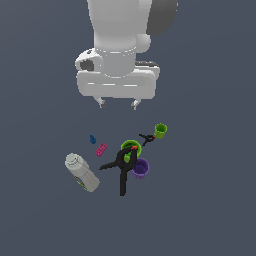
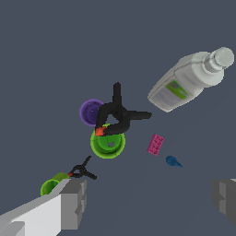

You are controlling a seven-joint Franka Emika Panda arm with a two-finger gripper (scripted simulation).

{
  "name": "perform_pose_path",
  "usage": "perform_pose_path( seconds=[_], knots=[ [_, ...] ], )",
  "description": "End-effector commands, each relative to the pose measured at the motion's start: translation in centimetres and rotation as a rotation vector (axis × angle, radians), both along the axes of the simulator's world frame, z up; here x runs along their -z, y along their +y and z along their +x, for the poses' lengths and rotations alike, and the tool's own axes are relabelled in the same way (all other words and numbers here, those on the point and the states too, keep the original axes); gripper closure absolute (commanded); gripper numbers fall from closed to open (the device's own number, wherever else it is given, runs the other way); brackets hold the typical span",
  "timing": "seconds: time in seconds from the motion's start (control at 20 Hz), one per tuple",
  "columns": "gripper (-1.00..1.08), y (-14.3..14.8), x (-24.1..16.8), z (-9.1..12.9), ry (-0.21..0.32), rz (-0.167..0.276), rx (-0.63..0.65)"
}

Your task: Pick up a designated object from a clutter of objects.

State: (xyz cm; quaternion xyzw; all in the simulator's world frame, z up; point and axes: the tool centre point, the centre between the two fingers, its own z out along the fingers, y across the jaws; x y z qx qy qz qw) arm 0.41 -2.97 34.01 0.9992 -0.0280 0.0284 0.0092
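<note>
The claw (image 1: 118, 103) hangs high over the pile with its 2 fingers (image 2: 69, 203) spread wide apart, holding nothing. The tiny pink brick (image 1: 101, 149) lies flat on the floor between the white bottle (image 1: 82, 172) and the big black clamp (image 1: 121, 167), just beside the small blue piece (image 1: 92, 139). It sits below the claw, a bit to the exterior view's left, so I think the claw must go down and over. The brick's long side lies slanted.

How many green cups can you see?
2. One green cup sits under the big black clamp, beside the purple cup. The other green cup lies farther off, by the small black clamp. The first looks partly hidden.
</note>
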Motion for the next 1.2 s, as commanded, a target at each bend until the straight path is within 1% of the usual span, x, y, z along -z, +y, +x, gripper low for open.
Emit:
perform_pose_path(
  seconds=[0.0,0.3,0.55,0.85,1.15],
  knots=[
    [-0.92,-0.1,0.2,0.0,0.001,0.001,0.003],
    [-0.92,-0.8,2.3,0.5,0.005,0.01,0.031],
    [-0.92,-2.0,5.8,0.9,0.011,0.022,0.077],
    [-0.92,-4.3,11.9,1.1,0.022,0.038,0.165],
    [-0.92,-7.2,19.1,0.1,0.035,0.044,0.275]
  ],
)
